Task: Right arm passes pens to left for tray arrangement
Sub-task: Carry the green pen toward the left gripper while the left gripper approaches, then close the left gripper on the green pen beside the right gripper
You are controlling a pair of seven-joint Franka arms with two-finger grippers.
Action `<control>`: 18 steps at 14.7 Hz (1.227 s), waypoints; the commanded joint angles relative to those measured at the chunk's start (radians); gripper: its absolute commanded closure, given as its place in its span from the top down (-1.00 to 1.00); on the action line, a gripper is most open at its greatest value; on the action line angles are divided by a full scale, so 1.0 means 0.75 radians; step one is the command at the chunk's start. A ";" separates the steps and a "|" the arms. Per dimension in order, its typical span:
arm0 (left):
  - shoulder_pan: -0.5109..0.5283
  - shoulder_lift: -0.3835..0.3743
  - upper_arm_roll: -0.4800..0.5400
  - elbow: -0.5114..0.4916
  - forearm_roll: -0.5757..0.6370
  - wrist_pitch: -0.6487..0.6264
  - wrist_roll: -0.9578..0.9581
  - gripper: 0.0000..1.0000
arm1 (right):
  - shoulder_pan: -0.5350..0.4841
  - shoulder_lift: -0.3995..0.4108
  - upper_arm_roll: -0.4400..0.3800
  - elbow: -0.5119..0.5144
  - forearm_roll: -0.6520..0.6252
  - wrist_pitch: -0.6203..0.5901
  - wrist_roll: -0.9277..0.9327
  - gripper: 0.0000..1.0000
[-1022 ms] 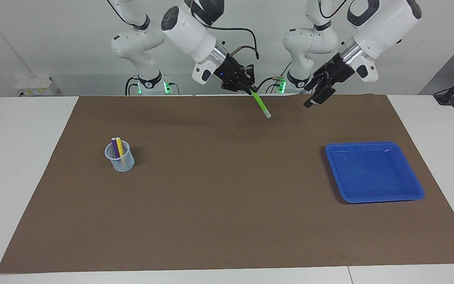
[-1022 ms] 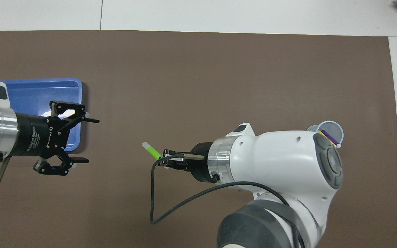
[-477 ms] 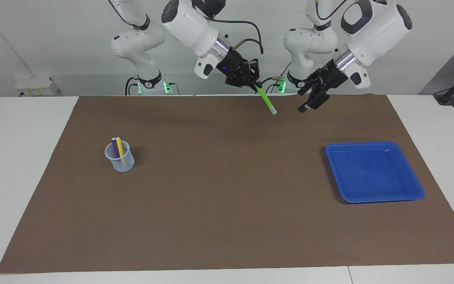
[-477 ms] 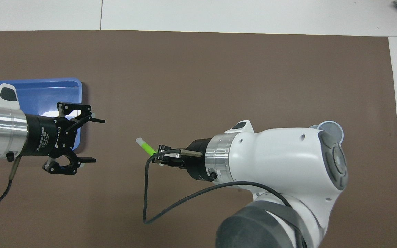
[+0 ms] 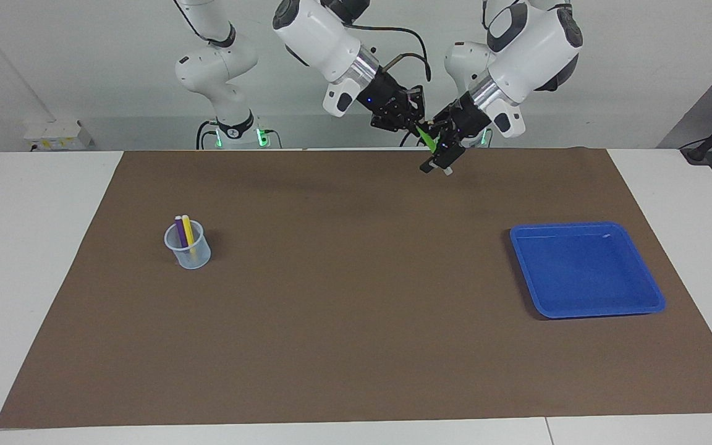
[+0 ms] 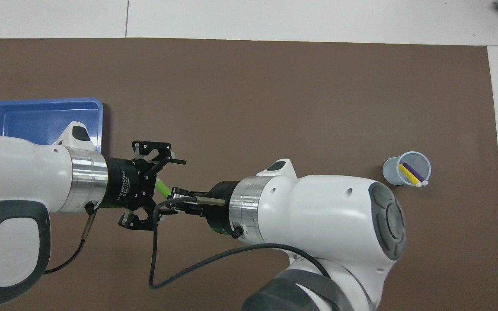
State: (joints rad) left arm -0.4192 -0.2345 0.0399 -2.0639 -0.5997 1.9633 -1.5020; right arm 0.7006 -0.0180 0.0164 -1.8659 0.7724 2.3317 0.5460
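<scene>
My right gripper [image 5: 418,125] [image 6: 176,202] is shut on the green pen [image 5: 428,142] [image 6: 161,187], held up in the air over the mat's edge close to the robots. The pen slants down toward the left arm's end. My left gripper [image 5: 437,162] [image 6: 162,192] is open, its fingers [image 6: 179,162] straddling the pen's free end without closing on it. The pen's pale tip [image 5: 448,171] is hidden by the left gripper. The blue tray [image 5: 578,227] [image 6: 41,103] lies empty at the left arm's end. A yellow pen [image 5: 188,230] [image 6: 407,174] and a purple pen [image 5: 179,230] [image 6: 415,172] stand in a cup.
The translucent cup [image 5: 190,256] [image 6: 394,170] stands toward the right arm's end of the brown mat [image 5: 356,321]. A black cable [image 6: 188,263] loops from the right wrist. White table shows around the mat.
Both arms have closed in on each other. The right gripper carried the green pen toward the left arm's end and higher, and the open left gripper swung in until its fingers enclose the pen.
</scene>
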 commanded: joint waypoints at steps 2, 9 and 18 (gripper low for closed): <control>-0.016 0.002 0.018 0.023 -0.002 -0.051 0.000 0.93 | -0.002 0.014 0.001 0.019 0.034 0.014 0.006 -1.00; 0.007 0.000 0.025 0.034 0.059 -0.153 0.215 0.82 | -0.002 0.014 0.001 0.019 0.034 0.022 0.000 -1.00; 0.009 0.010 0.025 0.111 0.076 -0.253 0.248 0.62 | -0.002 0.020 0.001 0.019 0.024 0.024 -0.012 -1.00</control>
State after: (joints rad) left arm -0.4143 -0.2345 0.0533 -2.0215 -0.5611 1.8236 -1.3247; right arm 0.7006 -0.0169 0.0158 -1.8643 0.7724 2.3364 0.5460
